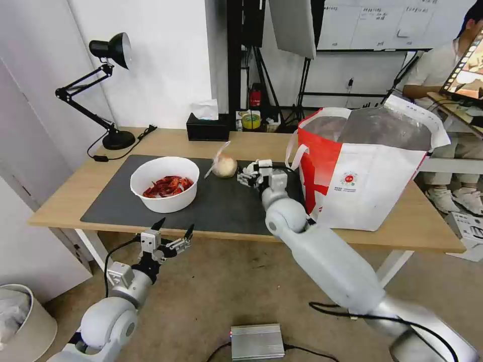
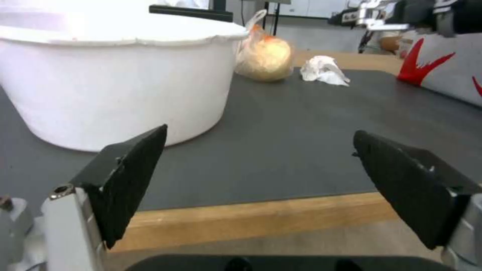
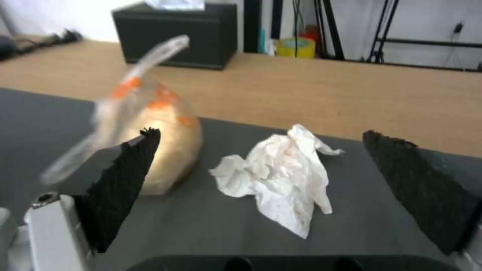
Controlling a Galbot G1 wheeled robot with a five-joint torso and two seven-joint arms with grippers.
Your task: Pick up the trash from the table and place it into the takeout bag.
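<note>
The right pincer point(image 3: 261, 195) stands over the dark mat, jaws wide apart and empty, the crumpled tissue point(image 3: 281, 175) lying between them on the mat, just beside the bagged beige ball point(image 3: 160, 143); the step in hand appears to be the approach to the tissue. The left pincer point(image 1: 173, 236) waits with jaws apart off the near edge of the surface point(image 1: 65, 201), before the white bowl point(image 1: 163, 183) of crayfish shells. The next move would call for lowering and closing on the tissue, clear of the ball, then carrying it to the takeout bag point(image 1: 367, 186) standing at the right of the surface.
</note>
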